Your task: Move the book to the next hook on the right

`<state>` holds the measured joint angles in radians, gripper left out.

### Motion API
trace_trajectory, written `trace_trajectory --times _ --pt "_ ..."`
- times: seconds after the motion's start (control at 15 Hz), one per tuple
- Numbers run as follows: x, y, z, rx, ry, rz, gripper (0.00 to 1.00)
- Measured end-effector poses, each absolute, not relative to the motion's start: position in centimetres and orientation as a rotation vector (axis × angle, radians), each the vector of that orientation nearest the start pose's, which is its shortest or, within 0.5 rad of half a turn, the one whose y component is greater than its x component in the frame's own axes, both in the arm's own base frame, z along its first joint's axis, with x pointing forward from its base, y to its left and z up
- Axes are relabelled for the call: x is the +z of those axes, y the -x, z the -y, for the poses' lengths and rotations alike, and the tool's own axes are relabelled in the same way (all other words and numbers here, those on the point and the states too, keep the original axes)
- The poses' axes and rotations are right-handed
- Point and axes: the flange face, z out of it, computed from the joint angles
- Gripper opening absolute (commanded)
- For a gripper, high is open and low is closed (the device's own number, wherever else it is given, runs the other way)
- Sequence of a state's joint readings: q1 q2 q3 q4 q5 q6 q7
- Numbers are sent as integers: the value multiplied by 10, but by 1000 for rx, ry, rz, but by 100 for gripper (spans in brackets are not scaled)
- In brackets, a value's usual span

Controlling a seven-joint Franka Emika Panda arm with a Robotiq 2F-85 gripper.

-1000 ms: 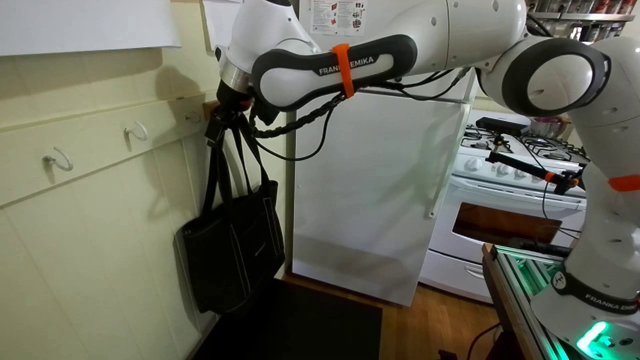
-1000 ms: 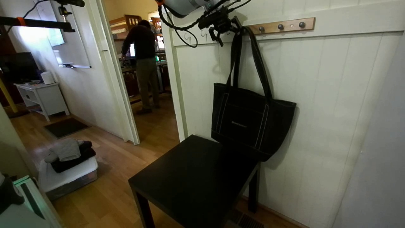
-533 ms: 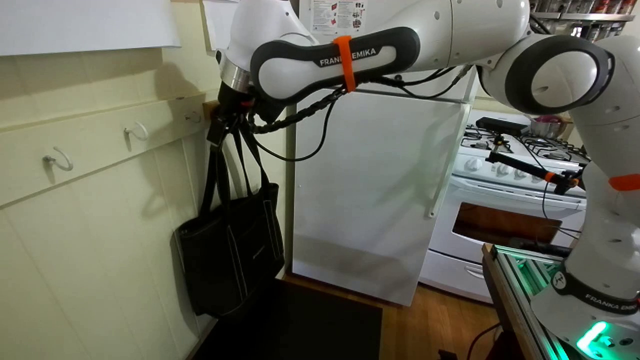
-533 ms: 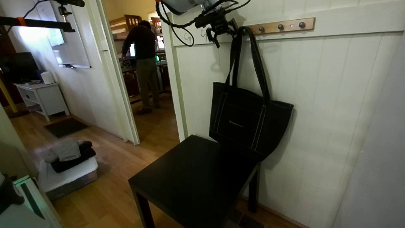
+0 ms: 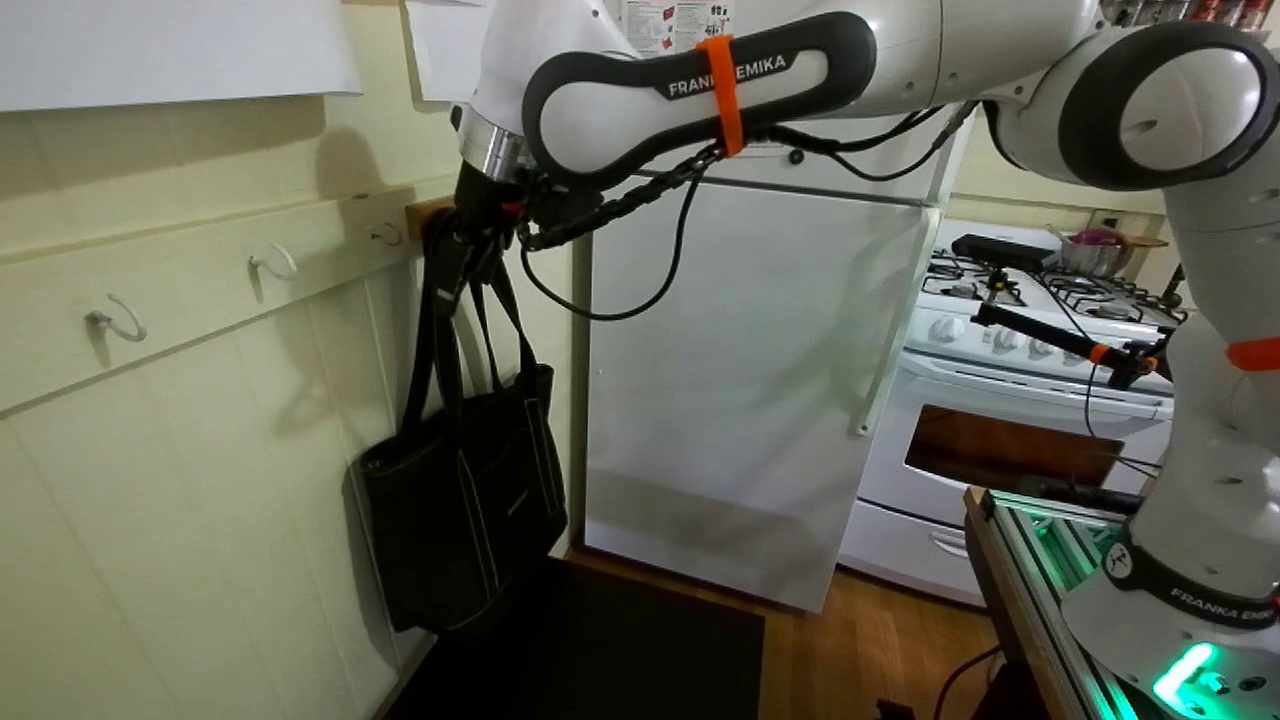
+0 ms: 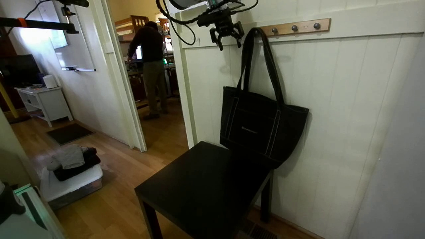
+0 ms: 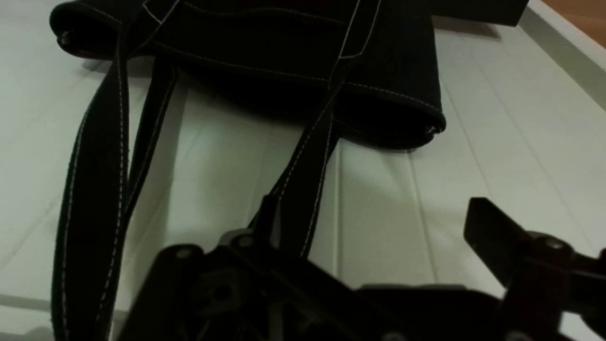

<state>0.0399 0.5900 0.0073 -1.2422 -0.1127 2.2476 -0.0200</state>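
The bag is a black tote bag with two long straps; it shows in both exterior views [image 5: 460, 500] [image 6: 262, 127] and upside down in the wrist view [image 7: 265, 42]. It hangs against the white wall by its straps [image 6: 270, 63], looped at the left end of the wooden knob rail [image 6: 307, 26]. The knob or hook bearing the straps is hidden behind them. My gripper [image 6: 229, 45] is open, just left of the strap tops; it also shows in an exterior view [image 5: 455, 285]. In the wrist view, the gripper [image 7: 374, 218] has nothing between its fingers; one finger overlaps a strap.
Several white hooks [image 5: 272, 262] line the wall board. Three dark knobs [image 6: 294, 28] show on the wooden rail, right of the straps. A black table [image 6: 202, 189] stands below the bag. A white fridge [image 5: 740, 400] stands near the bag. A cable [image 5: 640, 310] loops below the arm.
The gripper has moved away from the strap tops, leftward in an exterior view, its fingers open and off the straps. The bag has shifted slightly and stays hanging.
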Motion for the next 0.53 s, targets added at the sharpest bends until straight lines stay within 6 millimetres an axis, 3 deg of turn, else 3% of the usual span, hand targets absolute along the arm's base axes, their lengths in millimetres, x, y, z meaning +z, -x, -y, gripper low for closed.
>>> trace_trajectory --times 0.33,0.53 --pt "469 -718 -13 -569 3168 62 100" --pt "476 -690 -1 -598 3165 -5 100"
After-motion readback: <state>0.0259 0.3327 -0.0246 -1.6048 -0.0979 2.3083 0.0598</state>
